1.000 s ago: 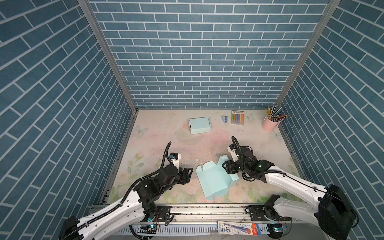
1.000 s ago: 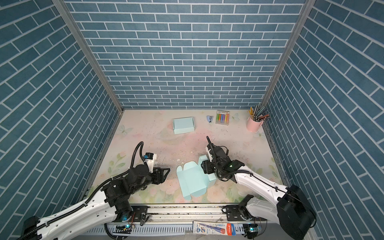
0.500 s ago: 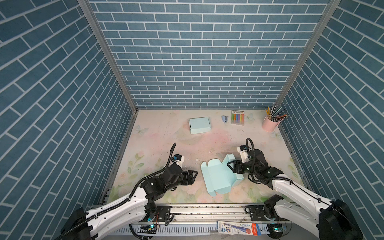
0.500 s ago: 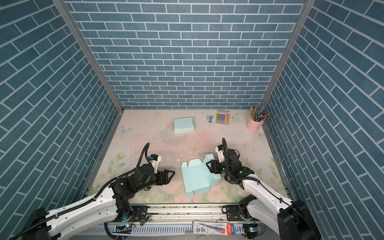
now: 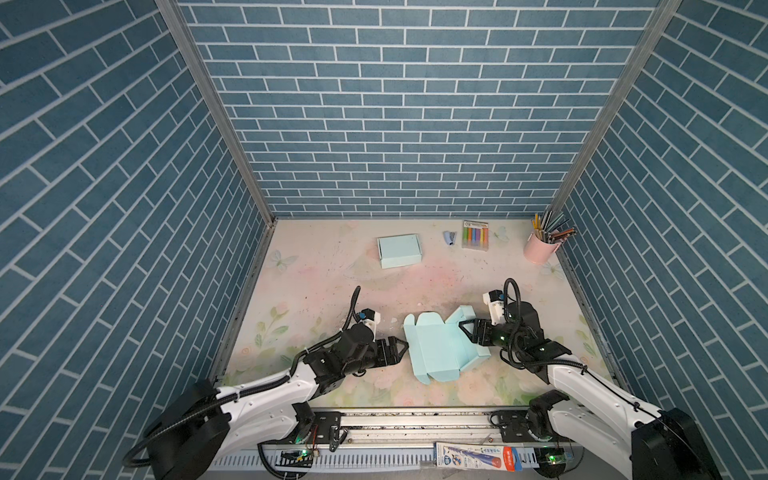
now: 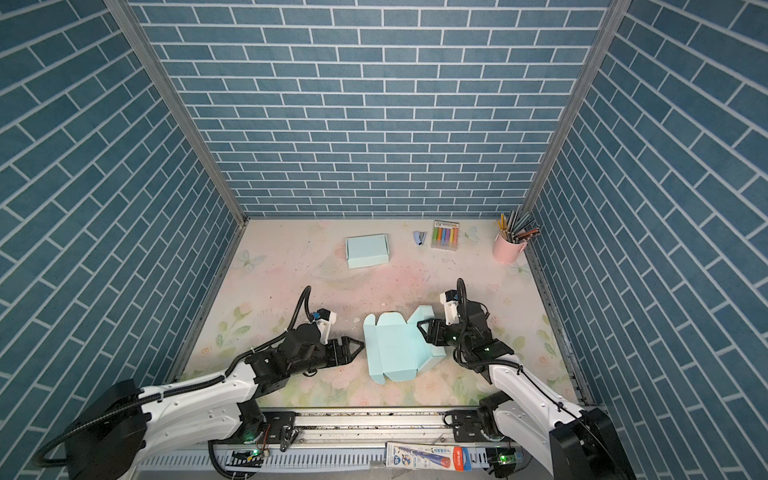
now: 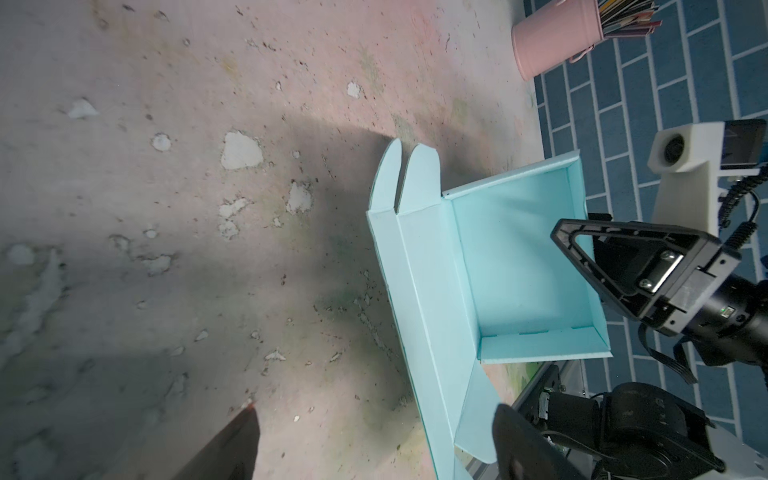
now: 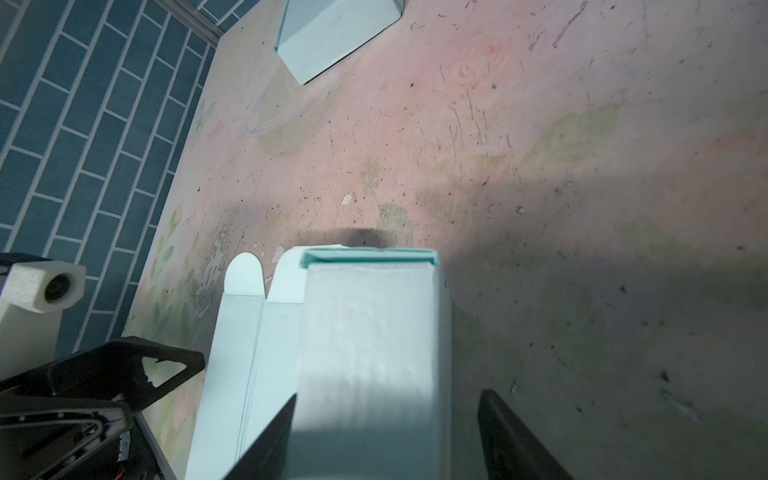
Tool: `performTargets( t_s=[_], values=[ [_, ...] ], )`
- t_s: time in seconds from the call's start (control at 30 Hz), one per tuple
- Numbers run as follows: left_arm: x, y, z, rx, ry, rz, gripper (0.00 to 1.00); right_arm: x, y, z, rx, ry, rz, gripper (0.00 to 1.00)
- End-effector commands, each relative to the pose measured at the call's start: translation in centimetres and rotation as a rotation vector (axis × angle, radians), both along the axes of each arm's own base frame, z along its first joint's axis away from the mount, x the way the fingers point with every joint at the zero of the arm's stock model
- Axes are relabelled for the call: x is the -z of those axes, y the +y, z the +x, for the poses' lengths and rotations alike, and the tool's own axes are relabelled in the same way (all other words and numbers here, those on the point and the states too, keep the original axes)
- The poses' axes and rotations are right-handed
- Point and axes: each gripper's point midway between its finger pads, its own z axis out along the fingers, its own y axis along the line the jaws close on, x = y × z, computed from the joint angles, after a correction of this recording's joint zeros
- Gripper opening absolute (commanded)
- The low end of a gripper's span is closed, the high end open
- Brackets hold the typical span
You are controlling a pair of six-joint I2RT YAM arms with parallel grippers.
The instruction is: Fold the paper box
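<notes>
Paper box (image 5: pixel 440 349): pale blue matte card, creased. It is forming a shallow tray with low walls and lid strips ending in rounded tabs. It is lying on the scuffed floral table (image 5: pixel 311 291), well apart from the pink cup (image 5: pixel 539 249) and nearer the camera.
Box axis: the long side is running near-to-far, with the far end leaning away from the cup. The open face is pointing up.
Left gripper (image 5: pixel 402 349): jaws are standing spread and empty, just beside the box edge farthest from the cup.
Right gripper (image 8: pixel 386 397): jaws are standing spread, straddling the box's raised cup-side wall. One finger is touching it; the other is showing a gap.
Pink cup: a smooth cylinder, holding pencils (image 5: pixel 552 226).
</notes>
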Motion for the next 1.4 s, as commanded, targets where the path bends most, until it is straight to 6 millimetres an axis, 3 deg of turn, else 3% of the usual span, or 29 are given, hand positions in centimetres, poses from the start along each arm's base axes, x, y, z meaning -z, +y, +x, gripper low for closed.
performTargets(
  t_s=[0.0,0.13,0.33,0.5,0.6,0.87,1.07,1.27,1.37],
  values=[
    [-2.8,-2.7,1.6,0.005,-0.037,-0.131,0.88,1.4,-0.5,-1.1,-0.006,0.044,-0.011,0.65],
    [-2.5,-4.5,2.2,0.01,-0.022,-0.174,0.8,1.6,-0.6,-1.2,-0.007,0.044,-0.002,0.65],
    [-2.1,-6.8,2.5,0.04,-0.008,-0.176,0.53,1.6,-0.4,-1.3,-0.014,0.038,0.019,0.65],
    [-1.7,-5.9,3.2,-0.025,0.01,-0.148,0.26,1.0,-0.5,-1.4,-0.02,0.013,0.021,0.67],
    [-1.8,-5.2,3.7,-0.064,0.007,-0.128,0.16,0.6,-0.4,-1.6,-0.027,-0.012,0.03,0.7],
    [-2.9,-4.2,4.8,-0.104,-0.022,-0.094,0.0,-0.9,0.3,-2.7,-0.11,-0.099,0.081,0.85],
    [-4.4,-2.4,5.8,-0.097,-0.071,-0.026,0.0,-2.9,0.0,-2.7,-0.101,-0.212,0.101,0.96],
    [-8.4,-0.9,6.6,0.1,-0.198,0.19,0.0,-4.5,-1.8,-2.1,0.011,-0.314,0.082,0.96],
    [-10.2,0.6,6.8,0.174,-0.248,0.322,0.0,-6.6,-2.5,-1.8,0.058,-0.403,0.109,0.95]
  ],
)
